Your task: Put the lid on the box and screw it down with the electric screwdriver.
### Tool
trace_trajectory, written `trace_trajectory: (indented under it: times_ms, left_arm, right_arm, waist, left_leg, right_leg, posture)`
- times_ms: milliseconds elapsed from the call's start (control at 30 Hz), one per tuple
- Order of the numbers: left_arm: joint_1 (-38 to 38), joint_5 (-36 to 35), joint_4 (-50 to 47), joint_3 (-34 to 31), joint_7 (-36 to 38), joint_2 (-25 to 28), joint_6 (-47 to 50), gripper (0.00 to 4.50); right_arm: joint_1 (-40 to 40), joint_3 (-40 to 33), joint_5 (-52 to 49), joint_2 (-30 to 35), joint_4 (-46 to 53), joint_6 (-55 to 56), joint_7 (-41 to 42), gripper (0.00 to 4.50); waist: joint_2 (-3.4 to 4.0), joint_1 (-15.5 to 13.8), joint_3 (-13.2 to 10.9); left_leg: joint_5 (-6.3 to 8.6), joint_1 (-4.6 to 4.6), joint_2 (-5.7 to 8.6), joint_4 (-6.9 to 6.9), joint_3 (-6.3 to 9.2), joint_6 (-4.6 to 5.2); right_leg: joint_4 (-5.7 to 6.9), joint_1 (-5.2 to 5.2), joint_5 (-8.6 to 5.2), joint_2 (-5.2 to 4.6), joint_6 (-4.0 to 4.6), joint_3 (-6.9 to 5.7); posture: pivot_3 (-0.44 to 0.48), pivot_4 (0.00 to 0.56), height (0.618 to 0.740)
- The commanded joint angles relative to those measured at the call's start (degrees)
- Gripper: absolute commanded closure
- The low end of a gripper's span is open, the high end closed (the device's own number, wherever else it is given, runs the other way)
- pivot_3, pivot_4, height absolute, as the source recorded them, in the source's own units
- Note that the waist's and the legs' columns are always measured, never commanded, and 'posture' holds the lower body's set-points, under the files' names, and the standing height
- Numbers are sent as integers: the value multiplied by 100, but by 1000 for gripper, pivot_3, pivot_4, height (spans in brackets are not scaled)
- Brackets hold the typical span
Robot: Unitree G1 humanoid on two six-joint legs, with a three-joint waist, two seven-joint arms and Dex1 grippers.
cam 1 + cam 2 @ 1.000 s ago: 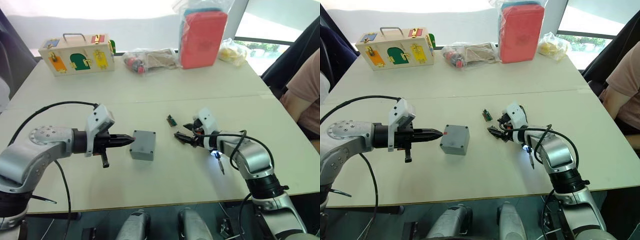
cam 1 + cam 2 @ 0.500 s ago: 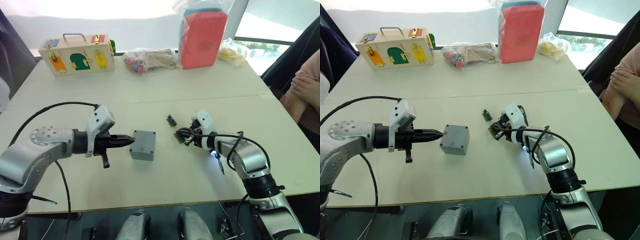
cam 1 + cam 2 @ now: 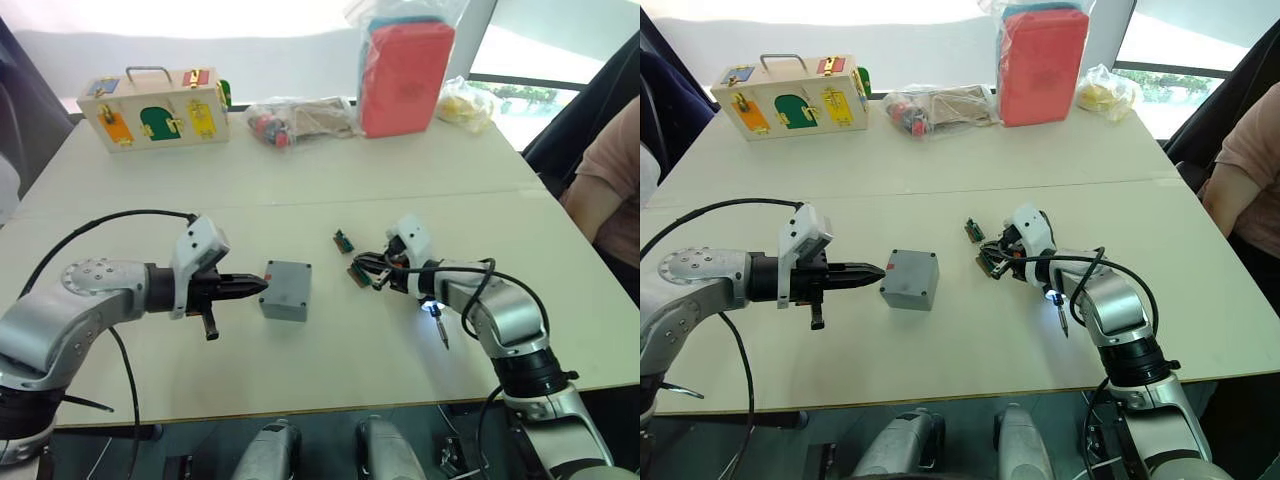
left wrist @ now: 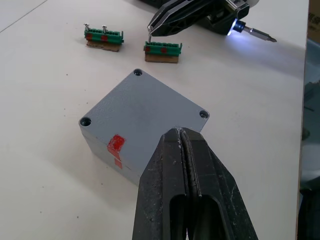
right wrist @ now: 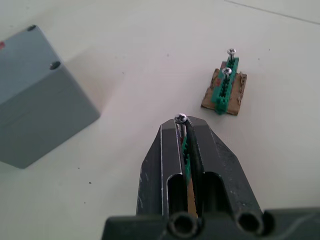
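Note:
The grey box (image 3: 285, 303) stands mid-table with a red mark on its left side. The lid (image 4: 142, 105) sits on top of it, with open screw holes at its corners. My left gripper (image 3: 262, 284) is shut, its tips level with the box's left wall by the red mark; whether they touch I cannot tell. My right gripper (image 5: 182, 122) is shut on a small screw (image 5: 180, 118) that stands in a green connector piece (image 4: 162, 48). The electric screwdriver (image 3: 434, 316) lies under my right wrist, light on, bit pointing toward the table's front edge.
A second green connector (image 3: 343, 240) with screws lies just behind the first. At the table's back are a wooden latch box (image 3: 155, 108), plastic bags (image 3: 300, 118), a red case (image 3: 405, 75) and a yellow bag (image 3: 465, 103). A person's arm (image 3: 605, 170) shows at the right.
My right gripper, open a second ago, has shut on the screw over the green connector. The left arm and the box have hardly moved.

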State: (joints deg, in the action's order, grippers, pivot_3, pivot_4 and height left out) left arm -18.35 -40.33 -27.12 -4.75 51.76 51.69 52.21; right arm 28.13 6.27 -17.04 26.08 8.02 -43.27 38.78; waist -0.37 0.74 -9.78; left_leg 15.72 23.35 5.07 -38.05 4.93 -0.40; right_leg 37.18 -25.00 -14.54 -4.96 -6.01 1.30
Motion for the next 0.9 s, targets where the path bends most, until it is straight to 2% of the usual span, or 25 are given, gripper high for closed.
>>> trace_trajectory:
  times_ms: [33, 333, 500, 900]
  left_arm:
    - [75, -26, 16, -192, 55, 71, -100, 4500]
    - [293, -25, 99, -428, 164, 286, -164, 4500]
    - [442, -69, -23, -533, 78, 263, -116, 4500]
    - [576, -67, -126, -500, -58, 249, -122, 4500]
  right_arm:
    - [314, -198, -369, -127, 488, 59, 142, 4422]
    - [591, 177, -460, -416, 500, 126, 249, 4422]
    - [554, 493, -318, -400, 391, 238, 390, 4422]
    - [569, 726, -209, -512, 179, 305, 405, 4422]
  waist:
    - [0, 4, 0]
    - [0, -14, 0]
    - [0, 7, 0]
    - [0, 4, 0]
  left_leg:
    - [0, 0, 0, 0, 0, 0]
    - [0, 0, -1, 0, 2, 0]
    - [0, 0, 1, 0, 1, 0]
    - [0, 0, 0, 0, 1, 0]
  right_leg:
    - [0, 0, 0, 0, 0, 0]
    - [1, -1, 0, 0, 0, 0]
    - [1, -1, 0, -2, 0, 0]
    - [3, -3, 0, -1, 0, 0]
  posture:
    - [0, 150, 740]
    - [0, 150, 740]
    - [0, 150, 740]
    - [0, 150, 740]
